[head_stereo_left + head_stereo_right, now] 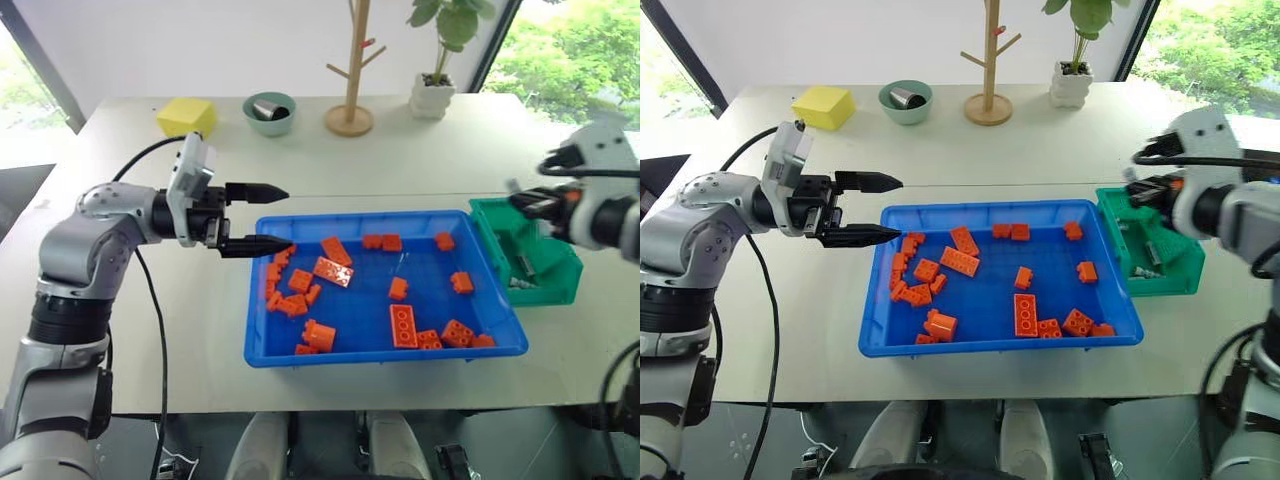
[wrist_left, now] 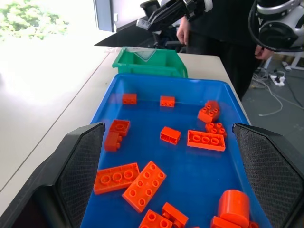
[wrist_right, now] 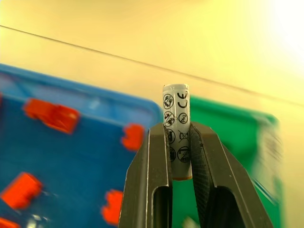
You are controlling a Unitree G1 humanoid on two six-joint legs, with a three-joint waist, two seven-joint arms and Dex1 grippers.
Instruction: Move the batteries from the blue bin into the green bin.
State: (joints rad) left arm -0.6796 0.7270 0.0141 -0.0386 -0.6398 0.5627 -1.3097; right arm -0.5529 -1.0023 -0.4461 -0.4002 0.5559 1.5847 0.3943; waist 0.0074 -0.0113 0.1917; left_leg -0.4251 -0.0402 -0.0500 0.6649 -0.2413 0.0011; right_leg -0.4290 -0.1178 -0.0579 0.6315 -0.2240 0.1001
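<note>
Right pincer: clamped on 1 battery, held upright above the green bin. Left pincer: fingers apart, empty, at the blue bin's left end. Blue bin: orange bricks. Green bin: 2 batteries, on the worktop.

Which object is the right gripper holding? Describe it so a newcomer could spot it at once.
Start at the large blue plastic tray and go to the small green bin beside it. Above that end, the right gripper clamps a small silver-grey cylindrical battery, upright and printed with black symbols, unlike the orange toy bricks.
</note>
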